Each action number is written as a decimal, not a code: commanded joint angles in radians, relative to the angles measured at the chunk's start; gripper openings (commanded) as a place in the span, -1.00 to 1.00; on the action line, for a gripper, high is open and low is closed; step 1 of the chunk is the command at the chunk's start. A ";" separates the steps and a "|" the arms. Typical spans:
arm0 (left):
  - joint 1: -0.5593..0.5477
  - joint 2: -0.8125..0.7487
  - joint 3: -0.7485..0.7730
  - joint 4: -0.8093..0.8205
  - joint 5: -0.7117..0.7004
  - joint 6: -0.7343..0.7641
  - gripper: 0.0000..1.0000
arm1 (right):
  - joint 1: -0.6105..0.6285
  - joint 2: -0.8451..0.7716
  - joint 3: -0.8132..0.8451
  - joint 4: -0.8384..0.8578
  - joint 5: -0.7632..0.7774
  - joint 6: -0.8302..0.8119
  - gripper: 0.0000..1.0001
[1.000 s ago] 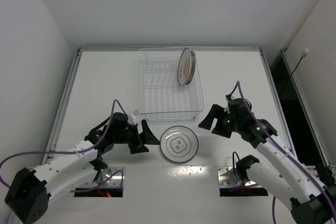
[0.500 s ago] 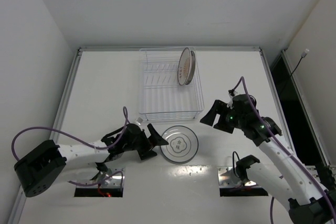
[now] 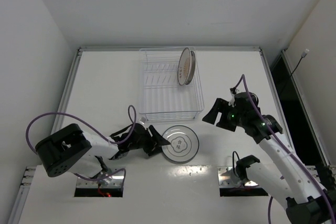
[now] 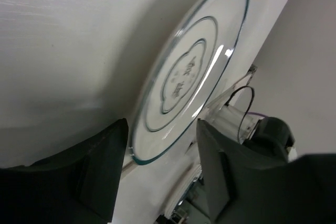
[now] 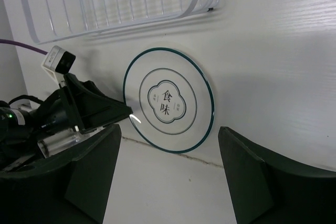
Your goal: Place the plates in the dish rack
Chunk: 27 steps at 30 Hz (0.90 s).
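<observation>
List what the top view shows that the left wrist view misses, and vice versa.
Only the top view: the dish rack with an orange-centred plate standing in it, and the open right gripper. Only the left wrist view: its fingers close up, either side of the rim of the ringed white plate. Both: that plate on the table.

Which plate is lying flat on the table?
The white plate with rings, by the left claw. The orange-centred plate stands upright in the dish rack.

White arm links, black joints and fingers, looping purple cables.
</observation>
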<state>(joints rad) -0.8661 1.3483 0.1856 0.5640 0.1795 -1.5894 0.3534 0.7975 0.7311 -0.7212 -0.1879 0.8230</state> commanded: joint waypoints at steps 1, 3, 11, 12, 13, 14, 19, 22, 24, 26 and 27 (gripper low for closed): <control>-0.013 0.038 -0.002 0.059 0.021 0.000 -0.03 | -0.014 0.009 0.048 0.003 -0.011 -0.033 0.43; -0.013 0.038 -0.002 0.059 0.032 0.000 -0.18 | -0.024 0.019 0.048 0.003 -0.021 -0.033 0.43; -0.022 0.009 -0.011 0.050 0.064 0.012 -0.88 | -0.054 0.019 0.048 -0.006 -0.039 -0.053 0.43; -0.022 0.009 -0.011 0.036 0.064 0.012 -0.95 | -0.065 0.019 0.048 -0.006 -0.039 -0.053 0.43; -0.031 -0.012 -0.011 0.016 0.064 0.022 -1.00 | -0.065 0.019 0.048 -0.006 -0.039 -0.053 0.43; -0.031 -0.024 -0.002 0.004 0.064 0.022 -1.00 | -0.065 0.019 0.048 -0.006 -0.048 -0.062 0.43; -0.062 -0.156 0.052 -0.191 0.019 0.071 -1.00 | -0.083 0.019 0.048 -0.006 -0.059 -0.080 0.43; -0.071 -0.262 0.115 -0.297 -0.026 0.088 -1.00 | -0.093 0.019 0.048 -0.015 -0.068 -0.090 0.43; -0.080 -0.338 0.150 -0.403 -0.067 0.118 -1.00 | -0.093 0.008 0.048 -0.005 -0.094 -0.099 0.43; -0.090 -0.380 0.212 -0.507 -0.096 0.137 -1.00 | -0.102 -0.004 0.039 0.023 -0.133 -0.099 0.43; -0.090 -0.411 0.233 -0.539 -0.121 0.152 -1.00 | -0.102 -0.014 0.039 0.041 -0.160 -0.110 0.43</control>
<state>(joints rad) -0.9379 1.0115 0.3321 0.1276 0.1276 -1.4841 0.2604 0.8082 0.7376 -0.7387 -0.2741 0.7460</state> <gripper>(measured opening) 0.013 0.718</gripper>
